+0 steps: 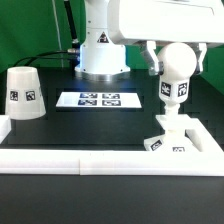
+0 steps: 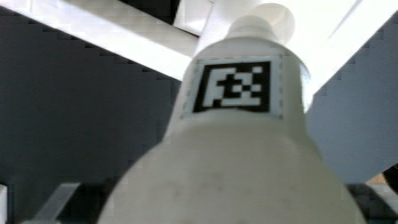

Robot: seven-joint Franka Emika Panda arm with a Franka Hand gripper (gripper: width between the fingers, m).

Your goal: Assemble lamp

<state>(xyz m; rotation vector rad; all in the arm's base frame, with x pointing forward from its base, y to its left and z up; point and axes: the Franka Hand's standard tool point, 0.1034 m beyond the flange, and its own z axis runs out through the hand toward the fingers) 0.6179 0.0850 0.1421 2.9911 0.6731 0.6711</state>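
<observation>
Shade (image 1: 25, 92) at the exterior view's left, marker board (image 1: 98, 99) mid-table, bulb (image 1: 176, 75) over the base (image 1: 168, 133) — right side.

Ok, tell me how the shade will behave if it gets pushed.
The shade looks like rigid white plastic, so it should keep its shape. It stands wide end down, so a low push would probably slide it rather than tip it. Knocked onto its side, its cone wall would likely roll in a curve.
</observation>
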